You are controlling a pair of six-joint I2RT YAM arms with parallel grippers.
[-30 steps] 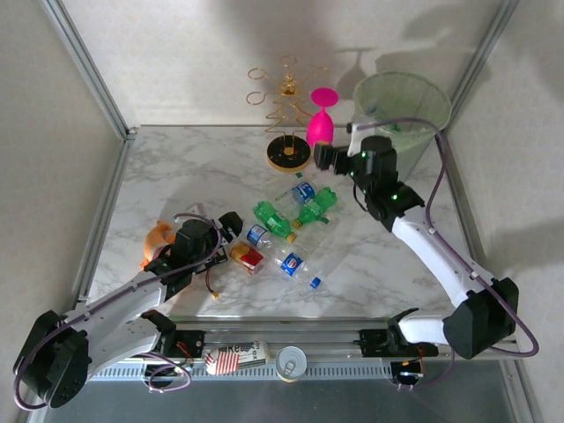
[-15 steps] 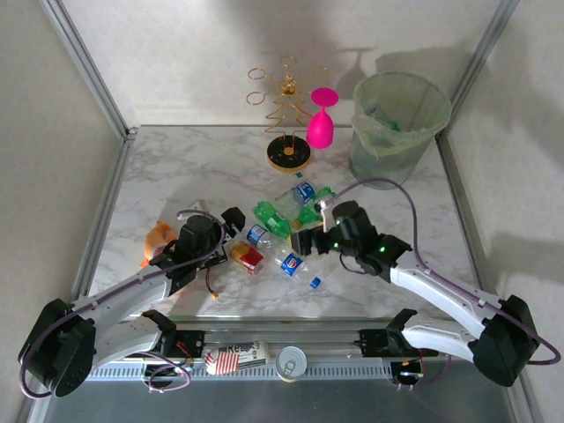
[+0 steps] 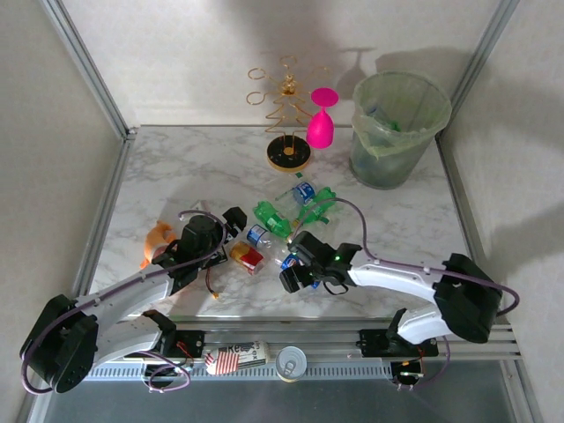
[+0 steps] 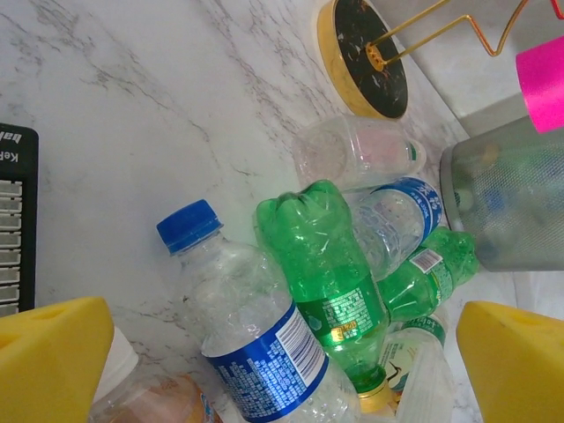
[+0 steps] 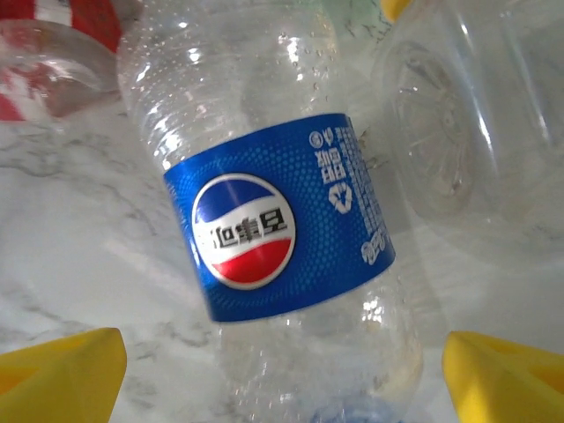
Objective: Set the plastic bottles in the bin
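Nearest, well short of the bin point(image 3: 398, 132), the right gripper point(image 5: 282, 379) is held wide open astride a clear blue-labelled bottle point(image 5: 273, 220), nothing gripped. The left gripper point(image 4: 284, 352) is likewise spread, empty, facing the plastic bottles point(image 3: 291, 220) heaped near-left of the bin.

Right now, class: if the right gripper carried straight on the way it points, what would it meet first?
The clear blue-labelled bottle, lying on the marble table squarely ahead of the open right gripper; how much gap is left is hard to judge.
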